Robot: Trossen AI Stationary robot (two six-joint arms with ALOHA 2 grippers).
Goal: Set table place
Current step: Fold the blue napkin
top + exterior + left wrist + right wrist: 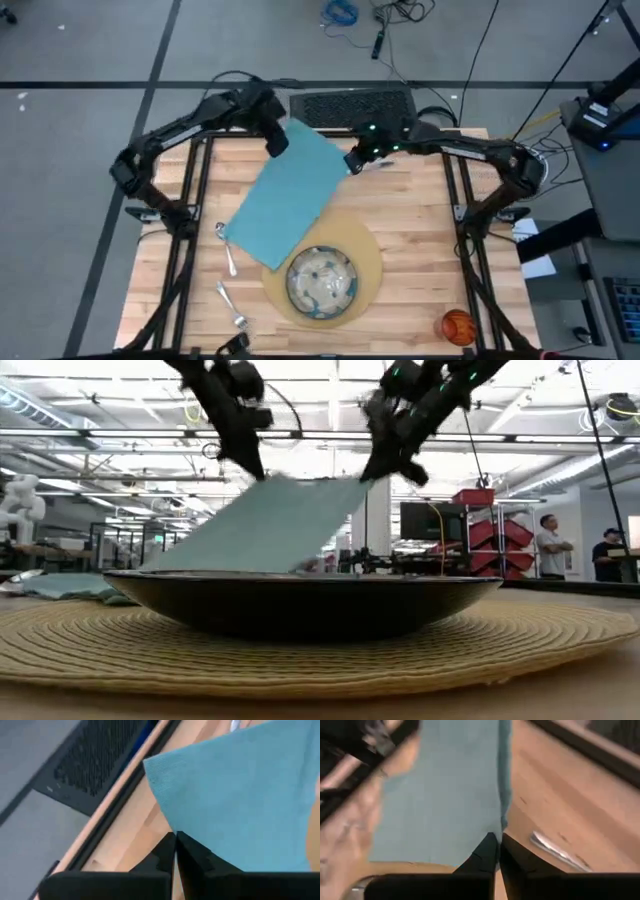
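On the table (420, 215) the placemat (368, 250) already lies flat with the dish (322, 281) on it. The napkin (290, 195) hangs stretched in the air over the table's far half, its low end trailing beside the dish, with the left gripper (277, 143) and right gripper (354, 160) each pinched tight near a far corner. My guess is about half remains: laying the napkin, then arranging the spoon (226, 246), fork (231, 305), knife (559, 852) and cup (457, 325), all loose.
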